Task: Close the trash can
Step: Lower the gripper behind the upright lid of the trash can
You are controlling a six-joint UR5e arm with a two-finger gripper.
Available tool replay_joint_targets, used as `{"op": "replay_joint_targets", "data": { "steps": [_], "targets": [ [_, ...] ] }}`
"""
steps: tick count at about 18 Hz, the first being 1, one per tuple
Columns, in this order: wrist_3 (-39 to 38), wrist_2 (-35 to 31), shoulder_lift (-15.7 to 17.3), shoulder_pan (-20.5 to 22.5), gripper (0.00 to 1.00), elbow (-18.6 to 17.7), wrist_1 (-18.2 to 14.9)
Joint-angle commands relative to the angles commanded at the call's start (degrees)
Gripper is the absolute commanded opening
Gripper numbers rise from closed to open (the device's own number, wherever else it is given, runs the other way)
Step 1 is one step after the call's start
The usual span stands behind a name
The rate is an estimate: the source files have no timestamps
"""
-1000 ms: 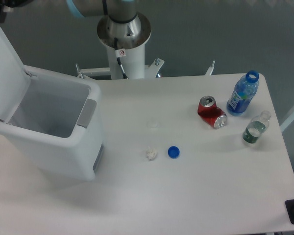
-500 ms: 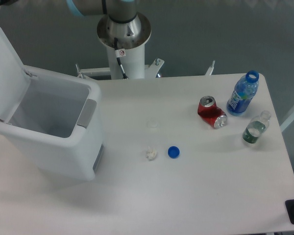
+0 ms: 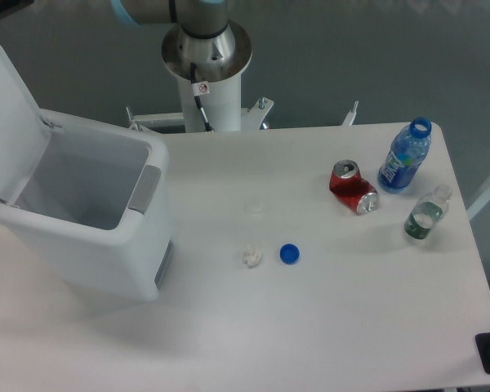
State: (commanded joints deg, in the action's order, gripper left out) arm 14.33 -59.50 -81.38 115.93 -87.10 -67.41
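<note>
Arm (image 3: 147, 11) reaches left along top edge; pincer (image 3: 2, 8) barely visible.

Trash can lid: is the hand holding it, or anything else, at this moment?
It is not holding the lid; whether it holds anything else cannot be told. Only a dark bit of the hand shows at the top left edge, above the open lid, with its fingers out of frame.

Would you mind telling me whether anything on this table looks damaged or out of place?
Yes. The red soda can is crushed and lies on its side beside the capless blue bottle. A loose blue cap and a crumpled white scrap lie mid-table. The trash can stands with its lid up.
</note>
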Motion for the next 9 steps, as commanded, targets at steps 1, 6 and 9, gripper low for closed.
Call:
{"op": "replay_joint_targets", "data": {
  "steps": [1,6,9],
  "targets": [
    [-0.1,-0.2,-0.4,-0.4,0.02,0.1,0.1],
    [0.1,-1.6,-1.0,-1.2,0.02,0.2,0.1],
    [0.3,-3.0,-1.0,-1.2,0.02,0.2,0.1]
  ]
}}
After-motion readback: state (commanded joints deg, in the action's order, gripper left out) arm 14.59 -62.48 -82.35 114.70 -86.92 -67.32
